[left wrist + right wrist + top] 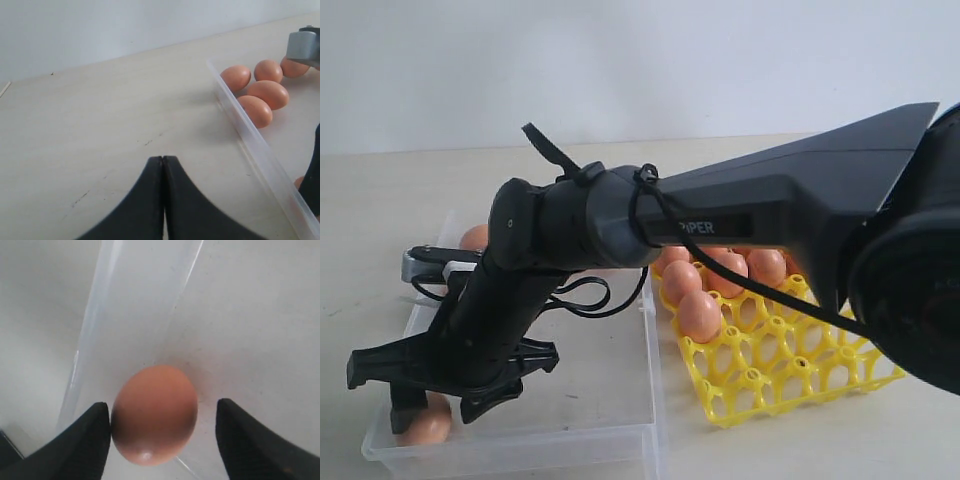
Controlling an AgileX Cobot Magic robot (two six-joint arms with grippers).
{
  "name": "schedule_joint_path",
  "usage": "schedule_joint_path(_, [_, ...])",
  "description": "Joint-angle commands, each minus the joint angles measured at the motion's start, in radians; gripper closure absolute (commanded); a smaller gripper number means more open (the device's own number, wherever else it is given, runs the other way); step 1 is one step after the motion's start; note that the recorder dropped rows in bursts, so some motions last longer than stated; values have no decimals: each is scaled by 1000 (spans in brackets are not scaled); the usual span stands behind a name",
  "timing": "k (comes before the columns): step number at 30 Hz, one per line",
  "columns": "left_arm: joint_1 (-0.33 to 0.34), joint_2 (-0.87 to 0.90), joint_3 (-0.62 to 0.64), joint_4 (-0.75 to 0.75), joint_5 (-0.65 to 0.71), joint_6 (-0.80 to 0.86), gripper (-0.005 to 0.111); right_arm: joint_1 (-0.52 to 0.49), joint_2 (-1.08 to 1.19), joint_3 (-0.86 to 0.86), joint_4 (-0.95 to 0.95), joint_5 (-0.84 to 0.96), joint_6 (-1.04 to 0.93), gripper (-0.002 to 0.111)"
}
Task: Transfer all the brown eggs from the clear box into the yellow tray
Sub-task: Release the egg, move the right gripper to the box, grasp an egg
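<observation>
Smooth, glossy orange-brown egg (154, 412)

Orange-brown eggs (700, 315), bright yellow lattice tray (790, 360), clear frosted box (600, 400), black arm (770, 200), pale beige table (100, 125)

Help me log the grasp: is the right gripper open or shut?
Open. The right gripper has its fingers wide apart either side of an egg, with a clear gap at one.
</observation>
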Motion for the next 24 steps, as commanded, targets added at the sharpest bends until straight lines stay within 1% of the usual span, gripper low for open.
schedule_joint_path(1, [2, -6, -4, -8, -8, -5, 107, 2, 5, -11, 4, -19, -11, 49])
schedule_joint_path(4, [2, -6, -4, -8, -8, -5, 107, 2, 5, -11, 4, -27, -10, 50])
schedule_joint_path(5, [2, -6, -4, -8, -8, -5, 107, 2, 7, -11, 4, -31, -10, 53])
schedule_joint_path(6, [2, -6, -4, -8, -8, -5, 107, 2, 9, -11, 6, -39, -10, 58])
schedule_joint_path(8, [2, -6, -4, -8, -8, -5, 107, 2, 11, -11, 8, -46, -10, 70])
schedule_joint_path(13, [2, -6, -4, -8, -8, -5, 107, 2, 11, -11, 8, -58, -25, 107])
schedule_joint_path(21, [2, -6, -4, -8, -8, -5, 107, 2, 22, -11, 8, -28, -72, 108])
schedule_joint_path(24, [2, -6, -4, -8, -8, -5, 107, 2, 22, -11, 13, -13, -72, 100])
